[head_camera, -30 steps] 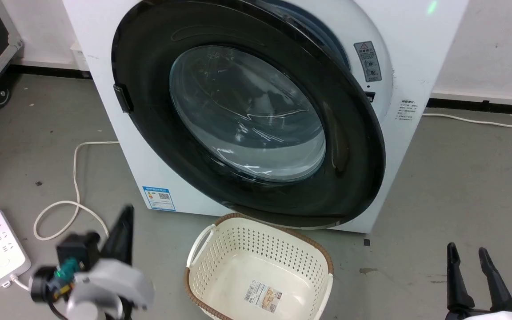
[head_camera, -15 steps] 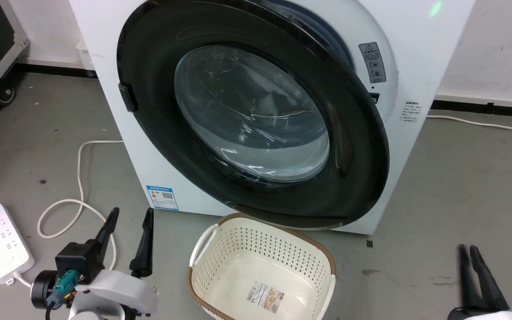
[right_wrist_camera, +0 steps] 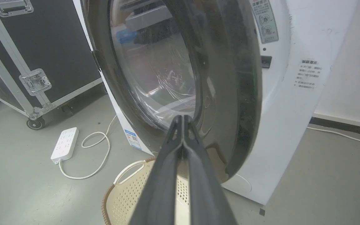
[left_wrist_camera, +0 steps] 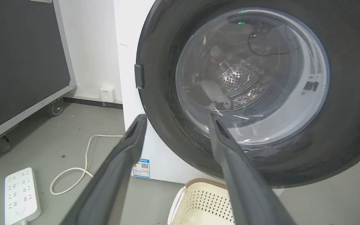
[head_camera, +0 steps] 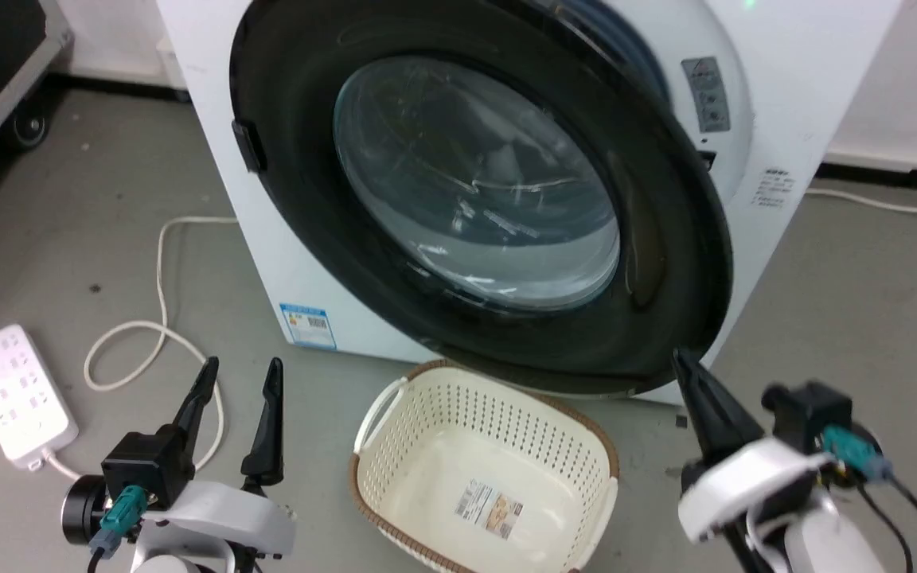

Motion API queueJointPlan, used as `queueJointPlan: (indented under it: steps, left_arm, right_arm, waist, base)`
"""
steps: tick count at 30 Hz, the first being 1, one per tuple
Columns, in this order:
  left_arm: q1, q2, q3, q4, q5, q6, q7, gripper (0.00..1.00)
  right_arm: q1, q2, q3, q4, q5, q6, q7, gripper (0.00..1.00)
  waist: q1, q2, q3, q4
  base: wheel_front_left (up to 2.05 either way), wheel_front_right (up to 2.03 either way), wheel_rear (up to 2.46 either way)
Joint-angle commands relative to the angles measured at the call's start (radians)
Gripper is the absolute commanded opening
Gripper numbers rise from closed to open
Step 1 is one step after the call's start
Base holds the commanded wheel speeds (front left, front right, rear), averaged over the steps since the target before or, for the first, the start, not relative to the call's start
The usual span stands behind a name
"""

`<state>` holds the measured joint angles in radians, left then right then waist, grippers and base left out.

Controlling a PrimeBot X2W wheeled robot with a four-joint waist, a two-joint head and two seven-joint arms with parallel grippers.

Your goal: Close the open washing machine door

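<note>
Soft, even indoor light, bright enough, leaves only faint shadows on the grey floor (head_camera: 848,302). White streaks of glare cross the glass of the washing machine door (head_camera: 474,183). At the head view's lower right, the right gripper (head_camera: 681,366) is smeared with blur. Both wrist views bow straight lines toward their edges — wide-angle distortion.

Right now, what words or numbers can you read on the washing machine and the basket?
Nothing can be read.
Blue sticker low on the washing machine: too small.
Grey sticker with round signs by the opening: blurred.
Black print on its white front: too small.
Label in the basket: barcode stripes, words too small.
</note>
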<state>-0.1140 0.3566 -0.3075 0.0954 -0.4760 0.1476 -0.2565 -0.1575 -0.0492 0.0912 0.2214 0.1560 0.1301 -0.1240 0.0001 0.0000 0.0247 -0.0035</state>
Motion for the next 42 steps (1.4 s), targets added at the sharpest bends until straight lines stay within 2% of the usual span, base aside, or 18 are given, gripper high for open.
queueJointPlan:
  steps: [1, 6, 13, 31, 36, 37, 42]
  left_arm:
    - [0.000, -0.006, 0.007, -0.011, 0.010, -0.003, -0.005, 1.00]
    - [-0.016, -0.022, 0.020, -0.029, 0.028, -0.013, -0.005, 1.00]
    - [-0.039, -0.054, 0.036, -0.040, 0.052, -0.032, -0.005, 1.00]
    - [-0.138, -0.113, 0.092, -0.073, 0.136, -0.095, -0.005, 1.00]
    - [-0.144, -0.130, 0.108, -0.064, 0.152, -0.109, -0.005, 1.00]
    - [-0.140, -0.137, 0.122, -0.051, 0.161, -0.121, -0.005, 1.00]
    - [-0.106, -0.141, 0.152, -0.033, 0.173, -0.133, -0.005, 1.00]
  right_arm:
    - [-0.049, -0.001, 0.001, 0.039, -0.008, 0.001, -0.003, 0.00]
    - [-0.168, -0.001, -0.035, 0.171, -0.029, 0.001, -0.033, 0.00]
    - [-0.297, -0.001, -0.122, 0.296, -0.073, 0.001, -0.070, 0.00]
    - [-0.694, -0.001, -0.425, 0.457, -0.271, 0.001, -0.117, 0.00]
    - [-0.750, -0.001, -0.459, 0.497, -0.292, 0.001, -0.130, 0.00]
    - [-0.746, -0.001, -0.456, 0.510, -0.275, 0.001, -0.136, 0.00]
    - [-0.648, -0.001, -0.388, 0.390, -0.163, 0.001, -0.137, 0.00]
  waist:
    - [-0.0001, 0.0000, 0.025, 0.012]
    - [-0.0001, 0.0000, 0.071, 0.029]
    - [-0.0001, 0.0000, 0.126, 0.051]
    - [-0.0001, 0.0000, 0.327, 0.114]
    - [-0.0001, 0.0000, 0.332, 0.111]
    - [-0.0001, 0.0000, 0.298, 0.100]
    - [-0.0001, 0.0000, 0.204, 0.055]
  base:
    - [0.00, 0.00, 0.00]
    - [0.00, 0.00, 0.00]
    - [0.00, 0.00, 0.00]
    - [0.00, 0.00, 0.00]
    - [0.00, 0.00, 0.00]
    - [0.00, 0.00, 0.00]
    - [0.00, 0.00, 0.00]
